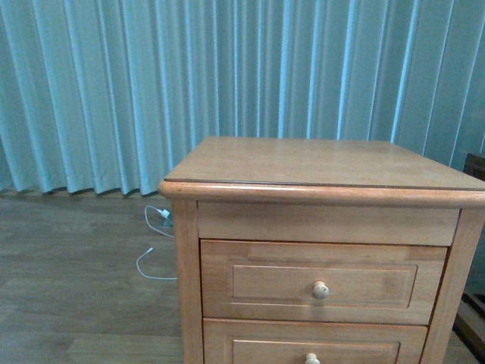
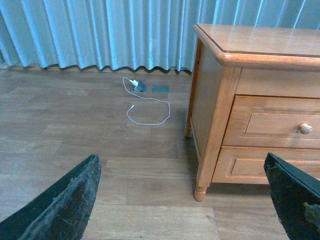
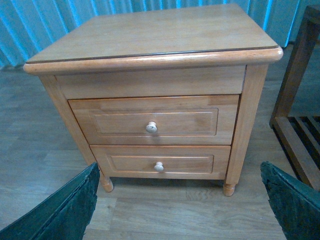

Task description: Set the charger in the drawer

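Light-wood and shut, the drawer (image 1: 322, 281) is the upper of two in the nightstand (image 1: 303, 163), its recessed panel front flush with the frame and a round pale knob (image 1: 320, 289) at its middle. The lower drawer (image 3: 161, 162) beneath it is also shut and has a like knob. No charger with a black cable can be made out in any view, and the nightstand's top is bare wood.

On the wood-grain floor (image 2: 60, 125) to the nightstand's left, near the foot of the blue-green curtain (image 1: 151, 83), a thin white cable (image 2: 148, 109) lies in a loose loop, running to a white plug (image 2: 131, 81) at a floor socket.

The left gripper (image 2: 187, 200) hangs above the floor beside the nightstand with its dark fingers (image 2: 65, 200) spread wide and nothing between them. The right gripper (image 3: 180, 205) faces the drawer fronts, fingers (image 3: 60, 210) likewise wide apart and empty. A dark wooden rack (image 3: 295, 100) stands just right of the nightstand.
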You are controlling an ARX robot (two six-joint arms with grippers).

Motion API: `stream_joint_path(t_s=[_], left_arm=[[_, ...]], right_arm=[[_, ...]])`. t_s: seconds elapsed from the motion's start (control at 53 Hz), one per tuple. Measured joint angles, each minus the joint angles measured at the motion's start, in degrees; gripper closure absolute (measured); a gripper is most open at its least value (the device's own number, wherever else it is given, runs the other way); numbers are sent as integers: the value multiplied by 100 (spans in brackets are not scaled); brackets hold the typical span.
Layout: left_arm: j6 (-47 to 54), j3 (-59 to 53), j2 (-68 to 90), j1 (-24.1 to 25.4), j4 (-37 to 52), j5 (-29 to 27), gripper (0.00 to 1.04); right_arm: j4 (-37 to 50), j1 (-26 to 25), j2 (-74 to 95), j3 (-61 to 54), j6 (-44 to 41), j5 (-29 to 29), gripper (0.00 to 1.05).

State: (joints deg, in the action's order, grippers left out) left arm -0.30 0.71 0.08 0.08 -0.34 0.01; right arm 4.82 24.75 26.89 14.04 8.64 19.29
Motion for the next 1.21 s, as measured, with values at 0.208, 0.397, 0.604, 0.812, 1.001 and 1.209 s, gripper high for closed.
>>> stream_joint_path(t_s=[0.208, 0.397, 0.604, 0.812, 1.001, 1.209], left_arm=[[2, 0, 0, 0, 2, 2, 6], [0, 0, 0, 0, 0, 2, 6], [0, 0, 0, 0, 0, 0, 6], [0, 0, 0, 0, 0, 0, 6], [2, 0, 0, 0, 0, 0, 6], [2, 0, 0, 0, 0, 0, 6]], right_arm=[[413, 33, -153, -173, -236, 323, 15], [688, -669, -763, -640, -745, -201, 50], [452, -1412, -1281, -940, -828, -918, 95], [9, -2184, -1792, -1049, -848, -1825, 103], [-492, -2459, -2581, -1268, -848, -1919, 103], [-496, -2461, -2664, -1368, -848, -1921, 103]])
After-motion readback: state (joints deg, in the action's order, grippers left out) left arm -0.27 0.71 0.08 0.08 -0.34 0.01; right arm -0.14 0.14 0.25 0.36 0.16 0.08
